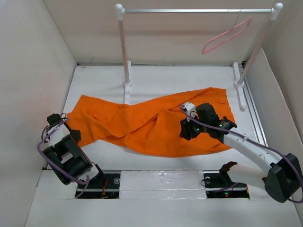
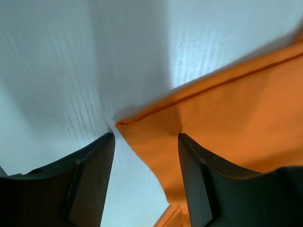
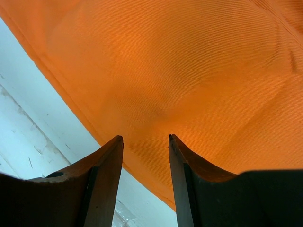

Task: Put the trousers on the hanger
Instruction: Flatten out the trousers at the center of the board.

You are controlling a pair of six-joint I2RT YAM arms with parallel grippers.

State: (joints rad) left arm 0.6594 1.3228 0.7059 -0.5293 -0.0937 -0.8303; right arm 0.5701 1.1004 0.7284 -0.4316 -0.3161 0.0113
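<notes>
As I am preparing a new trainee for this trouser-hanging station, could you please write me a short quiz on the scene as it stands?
1. True or false: the hanger hangs from the rail, with nothing on it.
2. Where do the trousers lie? A: over the rail. B: spread on the table. C: on the hanger.
3. Fill in: in the left wrist view, the open left gripper has a ______ of the orange cloth between its fingers.

Key: 1 true. 2 B. 3 corner.
</notes>
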